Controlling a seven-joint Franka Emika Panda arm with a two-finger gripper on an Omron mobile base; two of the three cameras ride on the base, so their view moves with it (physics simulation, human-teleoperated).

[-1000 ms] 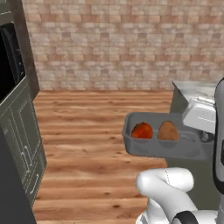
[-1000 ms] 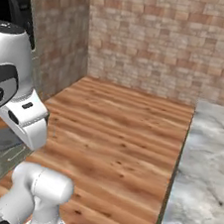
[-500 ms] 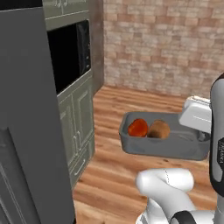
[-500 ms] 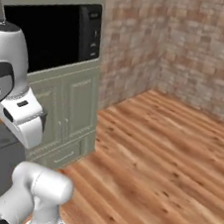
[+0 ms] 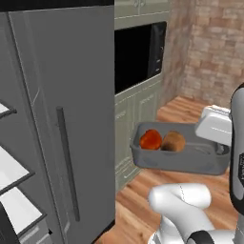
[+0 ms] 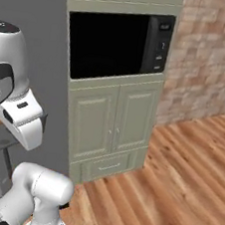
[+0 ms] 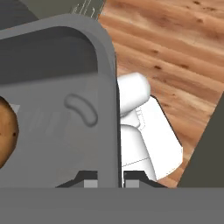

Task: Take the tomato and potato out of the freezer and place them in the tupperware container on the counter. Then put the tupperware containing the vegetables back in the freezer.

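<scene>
- Gripper (image 7: 107, 183) clamped on the container (image 5: 183, 159) wall, tips nearly cut off at the hand view's bottom edge.
- Container held in the air beside the freezer (image 5: 71, 119) door, tomato (image 5: 150, 139) and potato (image 5: 173, 141) inside, touching.
- Potato half cropped in the hand view.

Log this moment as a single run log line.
phase: carrying to freezer | gripper: shut on tupperware container wall | contents: tomato, potato side by side | freezer door: open
</scene>
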